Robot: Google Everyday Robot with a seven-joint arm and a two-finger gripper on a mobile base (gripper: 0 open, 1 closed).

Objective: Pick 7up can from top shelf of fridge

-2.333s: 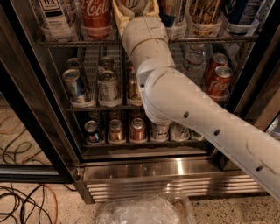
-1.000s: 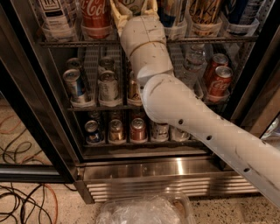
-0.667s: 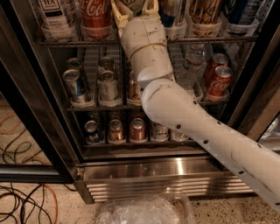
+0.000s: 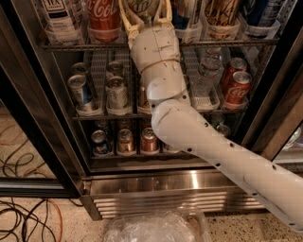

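Observation:
The fridge stands with its door open and its wire racks full of drinks. At the frame's upper edge runs the top shelf, a grey wire rack. My gripper reaches up to that shelf, at a pale can with green marks, the 7up can. Only a sliver of the can shows, cut off by the frame. A red Coca-Cola can stands just left of it. My white arm comes in from the lower right and covers the middle of the racks.
Two red cola cans sit right on the middle rack, silver and blue cans to the left. More cans line the bottom rack. The dark door frame stands left, cables lie on the floor, and clear plastic lies below.
The gripper has stayed at the top shelf. The forearm and elbow have shifted slightly, swinging lower.

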